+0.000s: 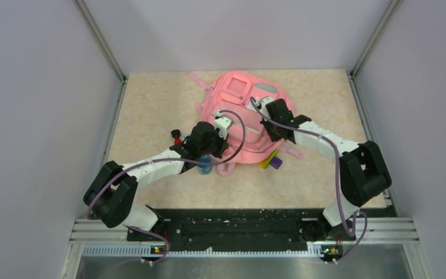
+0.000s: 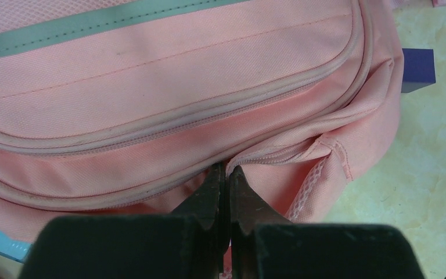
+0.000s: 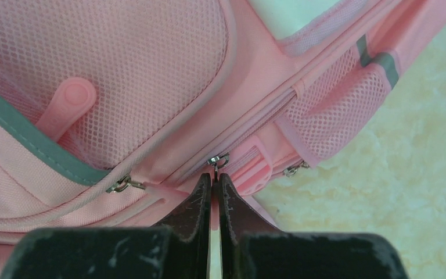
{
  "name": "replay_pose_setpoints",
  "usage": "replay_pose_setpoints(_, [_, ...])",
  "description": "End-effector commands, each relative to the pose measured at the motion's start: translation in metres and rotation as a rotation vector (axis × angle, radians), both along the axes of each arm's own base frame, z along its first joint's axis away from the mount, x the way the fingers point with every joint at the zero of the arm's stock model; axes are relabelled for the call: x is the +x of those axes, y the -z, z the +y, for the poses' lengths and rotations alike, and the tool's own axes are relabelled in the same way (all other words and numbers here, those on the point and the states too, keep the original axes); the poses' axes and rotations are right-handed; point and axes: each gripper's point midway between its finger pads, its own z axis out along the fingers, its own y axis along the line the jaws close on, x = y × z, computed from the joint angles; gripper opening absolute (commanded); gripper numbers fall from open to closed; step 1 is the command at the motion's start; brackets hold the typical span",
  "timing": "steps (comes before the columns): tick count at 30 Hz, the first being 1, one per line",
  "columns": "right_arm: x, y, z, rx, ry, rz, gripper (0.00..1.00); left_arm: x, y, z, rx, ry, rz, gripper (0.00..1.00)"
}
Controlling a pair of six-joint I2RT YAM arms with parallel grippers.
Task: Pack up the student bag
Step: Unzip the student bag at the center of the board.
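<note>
Nearest, a small yellow block (image 1: 268,160) and a purple block (image 1: 277,163) lie on the beige marbled surface (image 1: 151,104), just beside the near edge of the large soft pink fabric backpack (image 1: 241,87). The backpack lies flat toward the far edge, midway between the sides, and its inside is hidden. The left end effector (image 2: 226,170) is closed, its tips against a zip seam. I cannot tell whether it pinches any fabric. The right end effector (image 3: 215,177) grips a metal-ringed pink zip pull (image 3: 216,162). A pink rounded tab (image 3: 68,104) sits in front of a mesh pocket (image 3: 151,70).
</note>
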Motion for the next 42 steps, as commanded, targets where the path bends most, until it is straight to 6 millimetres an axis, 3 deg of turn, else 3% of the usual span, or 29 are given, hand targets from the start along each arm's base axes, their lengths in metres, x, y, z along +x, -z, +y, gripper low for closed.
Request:
replay_pose_setpoints(1, [-0.006, -0.027, -0.008, -0.06, 0.079, -0.032, 0.0, 0.038, -0.056, -0.011, -0.138, -0.117, -0.16, 0.0])
replay_pose_setpoints(8, [-0.039, -0.033, 0.038, 0.189, 0.038, 0.042, 0.0, 0.036, -0.064, -0.023, -0.239, -0.143, -0.155, 0.0])
replay_pose_setpoints(18, [-0.088, -0.045, 0.064, 0.375, 0.015, 0.114, 0.0, 0.035, -0.065, -0.05, -0.33, -0.205, -0.123, 0.0])
replay_pose_setpoints(23, [-0.096, -0.045, 0.076, 0.433, 0.011, 0.125, 0.0, 0.02, -0.072, -0.081, -0.395, -0.136, -0.126, 0.0])
replay_pose_setpoints(27, [-0.091, -0.058, 0.089, 0.52, 0.02, 0.083, 0.0, 0.005, -0.071, -0.097, -0.413, -0.054, -0.12, 0.0])
replay_pose_setpoints(29, [-0.088, -0.063, 0.087, 0.533, 0.041, 0.051, 0.0, 0.004, -0.069, -0.086, -0.392, -0.088, -0.13, 0.08])
replay_pose_setpoints(32, [-0.083, -0.065, 0.075, 0.518, 0.093, 0.002, 0.0, 0.0, -0.078, -0.065, -0.367, -0.119, -0.182, 0.4])
replay_pose_setpoints(34, [-0.082, -0.065, 0.068, 0.509, 0.118, -0.021, 0.0, -0.002, -0.084, -0.051, -0.333, -0.153, -0.191, 0.53])
replay_pose_setpoints(37, [-0.081, -0.064, 0.058, 0.491, 0.154, -0.047, 0.0, 0.003, -0.088, -0.022, -0.252, -0.25, -0.183, 0.63])
replay_pose_setpoints(42, [-0.08, -0.062, 0.05, 0.468, 0.183, -0.065, 0.0, 0.024, -0.091, 0.026, -0.227, -0.38, -0.12, 0.68])
